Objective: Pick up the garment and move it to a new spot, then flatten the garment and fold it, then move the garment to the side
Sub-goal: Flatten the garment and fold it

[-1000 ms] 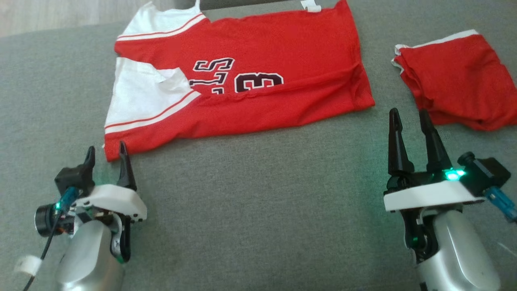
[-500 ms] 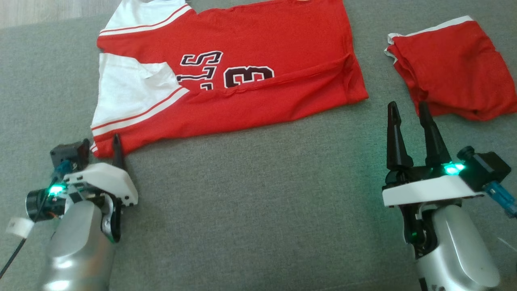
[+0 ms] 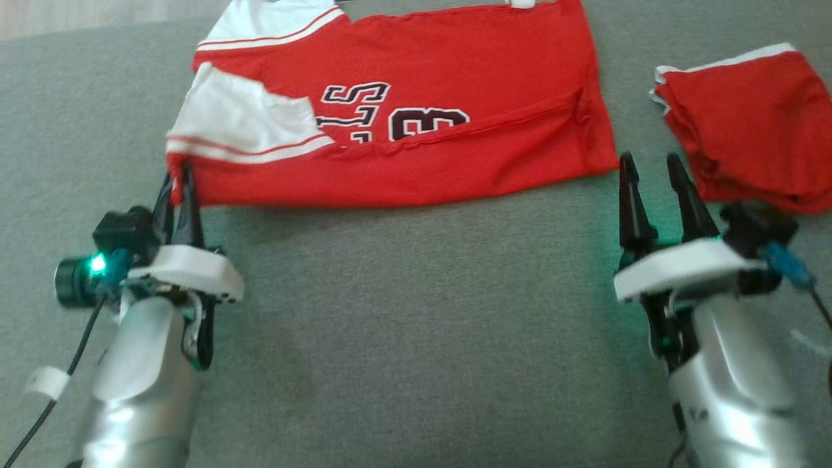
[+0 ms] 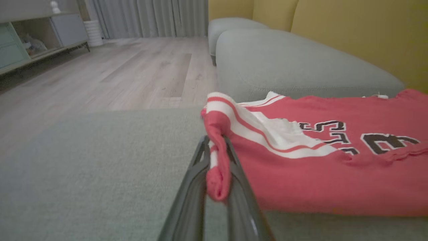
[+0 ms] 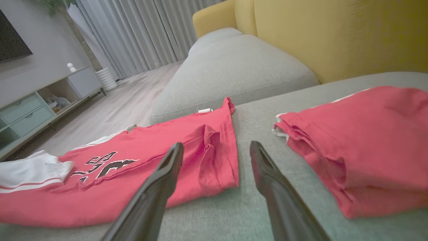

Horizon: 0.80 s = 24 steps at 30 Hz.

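The red jersey (image 3: pixel 403 130) lies spread on the grey cushion (image 3: pixel 416 325), toward 12 o'clock in the head view. Its dark lettering faces up, and a white sleeve panel with red stripes is folded over at its 9 o'clock side. A long crease runs across the lower half, and the 3 o'clock hem is bunched.

The cloth looks like thin, light mesh: limp, likely to sag and drag, and unlikely to keep any shape when lifted by one point. It should not slip much on the woven cushion, so a one-sided pull would probably stretch it askew. Corners and hems are the sensible places to hold, one on each side, so the fabric hangs taut between them.

The left pincer (image 3: pixel 177 188) is at the jersey's 8 o'clock corner. Its fingers are pressed together on a fold of the striped edge, which is raised off the cushion in the left wrist view. The right pincer (image 3: pixel 647 166) is spread and holds nothing. It sits just beside the 4 o'clock corner, which looks like the matching grip point.

A second red garment (image 3: pixel 747 123) lies folded at 3 o'clock, apart from the jersey. A yellow backrest (image 5: pixel 334 33) rises beyond it.
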### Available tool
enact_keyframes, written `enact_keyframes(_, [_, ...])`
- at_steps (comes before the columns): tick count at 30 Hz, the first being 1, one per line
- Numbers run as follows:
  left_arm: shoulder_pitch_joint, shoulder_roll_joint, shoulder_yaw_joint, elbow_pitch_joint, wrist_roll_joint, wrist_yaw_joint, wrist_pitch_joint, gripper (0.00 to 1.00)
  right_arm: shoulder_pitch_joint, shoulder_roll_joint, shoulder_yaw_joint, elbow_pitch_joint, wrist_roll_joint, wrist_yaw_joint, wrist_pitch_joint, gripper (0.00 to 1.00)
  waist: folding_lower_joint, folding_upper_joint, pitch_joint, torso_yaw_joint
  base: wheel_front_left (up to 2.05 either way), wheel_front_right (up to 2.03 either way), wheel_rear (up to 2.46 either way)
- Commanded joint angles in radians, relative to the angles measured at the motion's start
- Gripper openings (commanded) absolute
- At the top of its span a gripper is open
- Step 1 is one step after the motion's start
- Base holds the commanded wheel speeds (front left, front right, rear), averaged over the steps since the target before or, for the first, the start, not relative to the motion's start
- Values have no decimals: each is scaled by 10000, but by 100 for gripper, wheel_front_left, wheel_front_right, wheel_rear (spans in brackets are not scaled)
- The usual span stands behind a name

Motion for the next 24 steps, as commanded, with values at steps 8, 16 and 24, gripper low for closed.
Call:
enact_keyframes(8, [-298,57,-255,-1778,498,-292,-244,0,-2026,16,-317,2191,-1112,-7,1034,100,0,0,209,479,0,0,0])
enact_keyframes(16, [-145,-68,-542,-2280,621,-374,-251,0,-2940,16,-1044,4259,-2444,-7,1650,100,0,0,310,773,0,0,0])
enact_keyframes(24, [-1,-60,-691,-2245,581,-427,-207,0,-3338,16,-781,5450,-1956,-7,1402,0,0,0,223,885,0,0,0])
